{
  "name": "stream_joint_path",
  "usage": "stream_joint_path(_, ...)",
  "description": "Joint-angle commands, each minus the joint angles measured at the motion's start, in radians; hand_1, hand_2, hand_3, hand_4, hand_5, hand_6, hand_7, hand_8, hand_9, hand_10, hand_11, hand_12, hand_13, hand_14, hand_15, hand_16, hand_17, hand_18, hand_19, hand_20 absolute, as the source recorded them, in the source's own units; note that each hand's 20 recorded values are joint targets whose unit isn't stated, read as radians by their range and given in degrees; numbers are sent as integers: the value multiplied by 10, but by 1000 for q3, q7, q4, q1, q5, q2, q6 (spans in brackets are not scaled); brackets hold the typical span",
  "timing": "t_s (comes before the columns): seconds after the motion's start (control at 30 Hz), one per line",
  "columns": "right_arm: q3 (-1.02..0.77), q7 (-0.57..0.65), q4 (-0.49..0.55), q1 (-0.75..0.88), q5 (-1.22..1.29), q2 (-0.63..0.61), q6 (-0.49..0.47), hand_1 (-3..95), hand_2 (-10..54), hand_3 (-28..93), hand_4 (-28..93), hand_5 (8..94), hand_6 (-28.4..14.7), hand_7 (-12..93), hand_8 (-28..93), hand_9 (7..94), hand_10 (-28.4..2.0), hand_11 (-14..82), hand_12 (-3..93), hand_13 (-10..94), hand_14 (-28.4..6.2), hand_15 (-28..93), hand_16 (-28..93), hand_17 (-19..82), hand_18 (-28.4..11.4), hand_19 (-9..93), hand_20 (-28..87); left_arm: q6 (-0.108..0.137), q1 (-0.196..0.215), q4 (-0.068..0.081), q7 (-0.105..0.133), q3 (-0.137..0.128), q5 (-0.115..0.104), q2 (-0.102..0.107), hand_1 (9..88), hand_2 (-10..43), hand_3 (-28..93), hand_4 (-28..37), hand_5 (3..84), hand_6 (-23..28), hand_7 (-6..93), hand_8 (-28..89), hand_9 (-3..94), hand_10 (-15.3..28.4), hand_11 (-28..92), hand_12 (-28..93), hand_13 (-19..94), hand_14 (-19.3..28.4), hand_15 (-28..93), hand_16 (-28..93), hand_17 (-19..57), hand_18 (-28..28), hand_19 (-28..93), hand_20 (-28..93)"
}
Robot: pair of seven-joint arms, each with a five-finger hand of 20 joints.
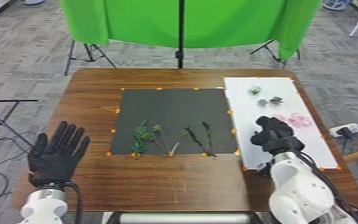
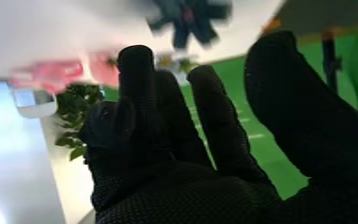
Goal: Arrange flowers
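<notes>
In the head view my right hand (image 1: 275, 135) is over the white sheet at the right, just nearer than the pink flowers (image 1: 297, 120). Farther back on that sheet lie a pale flower (image 1: 254, 90) and small grey-green flowers (image 1: 270, 101). Several green stems (image 1: 141, 136) rest side by side on the dark mat. My left hand (image 1: 56, 157) is at the table's left, fingers straight. In the right wrist view my right hand (image 2: 180, 170) has its fingers extended and holds nothing; beyond them are pink petals (image 2: 55, 72) and a dark blue-grey flower (image 2: 190, 17).
The dark mat (image 1: 171, 107), with orange tape marks round it, adjoins the white sheet (image 1: 255, 120) on the brown table (image 1: 158, 185). A green cloth (image 1: 140, 20) and a black stand (image 1: 180, 54) are behind the table's far edge.
</notes>
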State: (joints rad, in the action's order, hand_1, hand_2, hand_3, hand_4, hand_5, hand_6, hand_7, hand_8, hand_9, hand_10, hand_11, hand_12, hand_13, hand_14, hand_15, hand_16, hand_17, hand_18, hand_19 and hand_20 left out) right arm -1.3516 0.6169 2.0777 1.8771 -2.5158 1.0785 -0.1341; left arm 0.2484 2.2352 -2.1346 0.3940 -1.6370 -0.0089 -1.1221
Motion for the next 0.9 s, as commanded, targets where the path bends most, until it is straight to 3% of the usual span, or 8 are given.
stream_joint_path(0.03, 49, -2, -123, -26, -75, 16, 105, 437, -95, 897, -283, 436, -54, 210, -156, 371, -179, 165, 137, 387, -177, 651, 111, 307, -259, 932, 533, 6, 9, 9, -1, 5, -8, -5, 254, 200, 747, -283, 468, 99, 113, -98, 395, 147, 217, 80, 290, 155, 361, -87, -82, 137, 370, 116)
stream_joint_path(0.13, 71, -8, -176, -34, -84, 15, 193, 468, -95, 900, -283, 488, -47, 240, -171, 455, -176, 246, 157, 423, -170, 711, 134, 320, -251, 932, 541, 7, 5, 8, 4, -2, -13, -4, 254, 200, 747, -283, 468, 99, 113, -98, 394, 148, 218, 80, 290, 156, 362, -86, -82, 137, 370, 116)
stream_joint_path(0.23, 74, -20, -193, -24, -101, 19, 208, 512, -95, 848, -283, 582, -29, 294, -188, 560, -159, 378, 199, 487, -155, 722, 232, 333, -241, 932, 551, 7, 5, 7, 12, -8, -13, 1, 254, 200, 747, -283, 469, 100, 114, -98, 395, 148, 218, 80, 291, 156, 362, -87, -82, 138, 371, 116)
stream_joint_path(0.3, 76, -23, -196, -24, -100, 23, 208, 562, -95, 771, -283, 630, -18, 365, -122, 638, -132, 355, 335, 538, -140, 715, 316, 340, -239, 932, 553, 6, 11, 3, 17, -13, -13, -1, 254, 200, 748, -283, 470, 100, 114, -98, 395, 148, 218, 80, 291, 156, 362, -87, -82, 138, 371, 116)
stream_joint_path(0.37, 78, -22, -191, -22, -99, 22, 209, 591, -95, 741, -283, 671, -19, 477, -44, 700, -127, 387, 414, 593, -133, 723, 362, 348, -238, 932, 551, 5, 9, 4, 16, -14, -11, -2, 254, 200, 748, -283, 471, 100, 114, -98, 396, 149, 218, 81, 291, 156, 364, -87, -82, 137, 371, 116)
stream_joint_path(0.63, 86, -42, -124, -50, -64, 3, 201, 607, -95, 740, -283, 737, -1, 565, 35, 797, -129, 357, 473, 658, -129, 725, 393, 355, -241, 932, 546, 3, 7, 5, 17, -14, -12, -5, 254, 199, 748, -283, 471, 100, 114, -98, 398, 149, 219, 80, 292, 156, 363, -88, -81, 137, 370, 116)
stream_joint_path(0.73, 100, -70, -75, -63, -17, -1, 258, 601, -95, 754, -283, 738, 0, 565, 42, 802, -130, 344, 487, 660, -130, 721, 399, 356, -243, 932, 545, 4, 15, 2, 21, -19, -12, -2, 254, 199, 748, -283, 471, 101, 113, -98, 397, 149, 219, 80, 292, 156, 363, -88, -81, 137, 370, 116)
stream_joint_path(0.9, 227, -134, -61, -231, -2, 30, 280, 597, -95, 764, -283, 737, 1, 565, 47, 803, -129, 341, 489, 661, -130, 720, 397, 357, -244, 932, 544, 13, 15, 3, 30, -28, -11, 0, 254, 199, 748, -283, 471, 100, 114, -98, 398, 148, 219, 79, 292, 156, 362, -88, -81, 137, 370, 116)
